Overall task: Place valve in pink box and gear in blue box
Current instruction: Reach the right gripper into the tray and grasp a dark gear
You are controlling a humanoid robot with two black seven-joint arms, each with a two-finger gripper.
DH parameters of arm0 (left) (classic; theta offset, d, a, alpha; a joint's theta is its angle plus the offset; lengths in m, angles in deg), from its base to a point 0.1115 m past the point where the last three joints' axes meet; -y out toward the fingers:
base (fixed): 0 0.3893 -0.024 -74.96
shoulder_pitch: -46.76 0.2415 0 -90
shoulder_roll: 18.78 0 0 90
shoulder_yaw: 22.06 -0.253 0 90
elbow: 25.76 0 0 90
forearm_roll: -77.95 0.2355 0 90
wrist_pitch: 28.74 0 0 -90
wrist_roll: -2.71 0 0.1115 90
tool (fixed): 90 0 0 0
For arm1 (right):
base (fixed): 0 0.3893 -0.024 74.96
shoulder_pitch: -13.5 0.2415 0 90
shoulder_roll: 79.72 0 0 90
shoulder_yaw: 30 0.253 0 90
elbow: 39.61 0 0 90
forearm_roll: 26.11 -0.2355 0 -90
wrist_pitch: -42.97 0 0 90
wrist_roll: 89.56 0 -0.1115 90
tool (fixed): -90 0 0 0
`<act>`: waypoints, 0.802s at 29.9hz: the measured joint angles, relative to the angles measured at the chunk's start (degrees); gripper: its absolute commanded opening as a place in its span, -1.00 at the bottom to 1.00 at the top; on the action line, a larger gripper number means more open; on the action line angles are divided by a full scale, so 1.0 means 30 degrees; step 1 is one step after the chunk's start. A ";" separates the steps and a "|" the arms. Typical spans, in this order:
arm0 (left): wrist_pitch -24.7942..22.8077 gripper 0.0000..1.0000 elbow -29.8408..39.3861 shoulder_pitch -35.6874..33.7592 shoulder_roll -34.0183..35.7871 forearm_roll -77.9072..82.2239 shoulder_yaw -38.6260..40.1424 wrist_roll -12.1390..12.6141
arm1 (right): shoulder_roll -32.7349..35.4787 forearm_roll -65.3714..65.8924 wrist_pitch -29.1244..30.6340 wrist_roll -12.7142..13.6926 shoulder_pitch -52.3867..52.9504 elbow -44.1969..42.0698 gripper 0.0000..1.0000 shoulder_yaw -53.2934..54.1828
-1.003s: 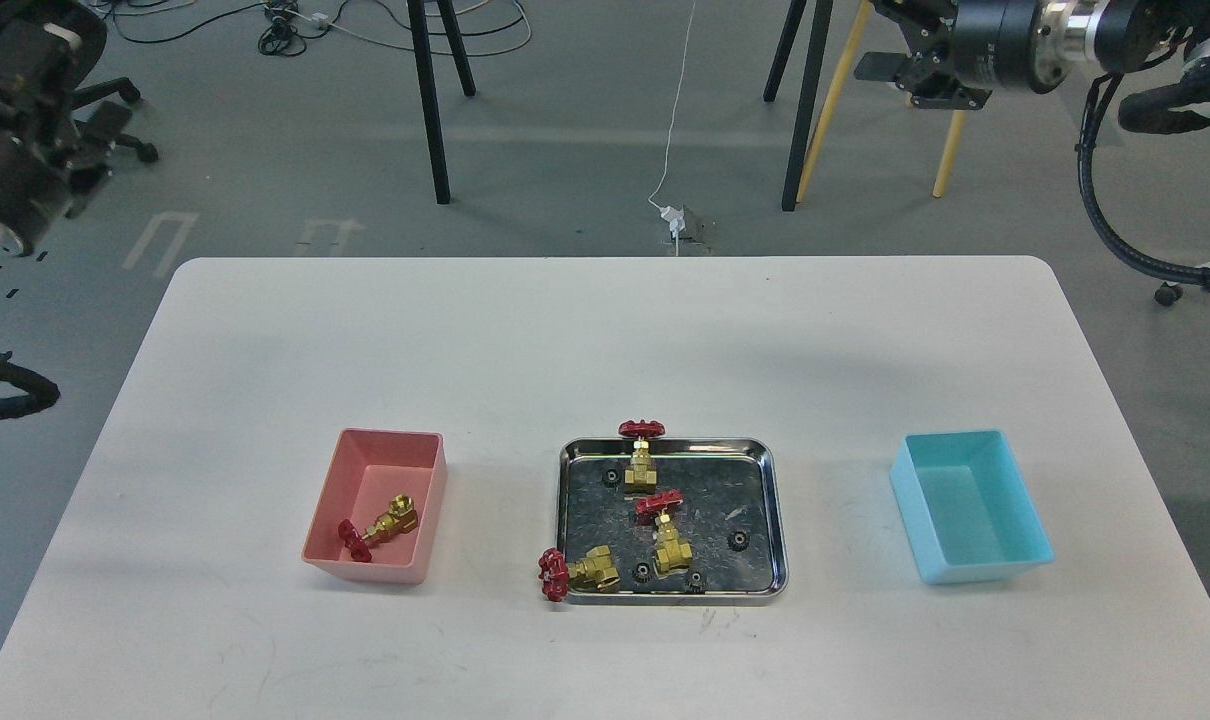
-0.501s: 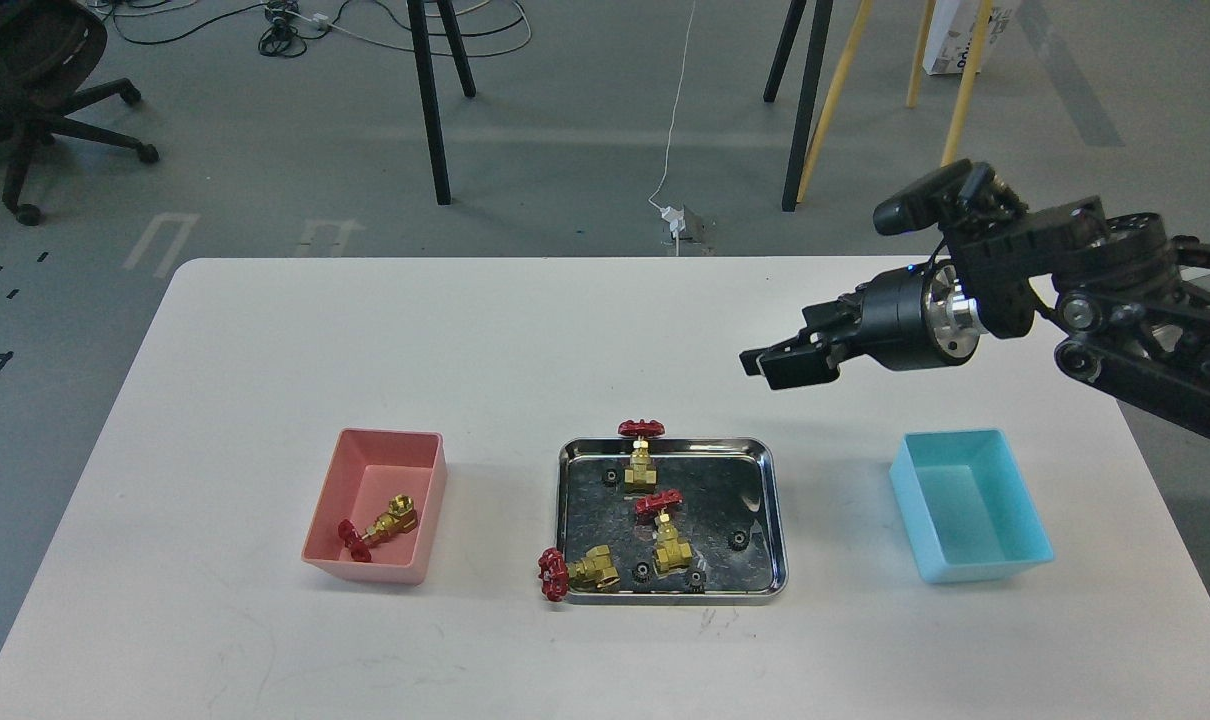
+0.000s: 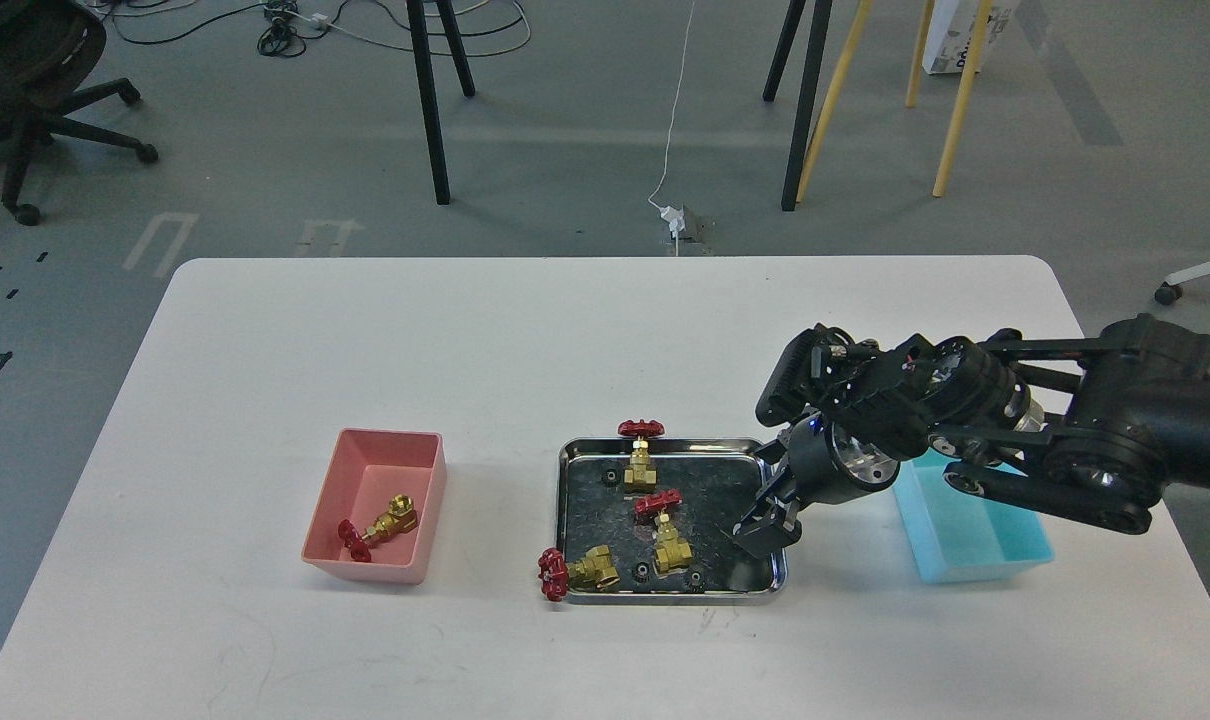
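Note:
The pink box (image 3: 427, 478) stands at the left with one valve (image 3: 380, 525) lying in it. Three more valves (image 3: 668, 532) rest in the steel tray (image 3: 665, 596) in the middle, one leaning over its back rim and one over its front left corner. Small black gears (image 3: 641, 572) lie on the tray floor. My right gripper (image 3: 762, 505) hangs low over the right part of the tray, fingers apart and pointing down, and hides the tray floor beneath it. The blue box (image 3: 975, 560) stands at the right, partly behind my right arm. My left gripper is out of view.
My right arm (image 3: 1085, 440) stretches in from the right across the blue box's back half. Table legs, yellow poles and cables stand on the floor beyond the table's far edge. An office chair (image 3: 25, 70) is at the far left.
My right gripper has come down and left from above the table to just over the right side of the tray. The left arm left the view a second ago. The valves, gears and boxes have not moved.

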 measured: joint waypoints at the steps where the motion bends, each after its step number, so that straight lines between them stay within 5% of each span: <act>1: 0.0000 0.98 -0.0097 0.0000 0.0004 -0.0001 0.0000 -0.0005 | -0.0077 0.0146 -0.0001 0.0007 -0.0123 -0.0125 0.95 -0.0011; 24: -0.0192 0.97 -0.1423 -0.0045 0.0006 -0.0061 0.0072 -0.0058 | -0.1543 0.2128 0.0007 -0.0016 -0.1315 -0.2109 0.40 -0.0084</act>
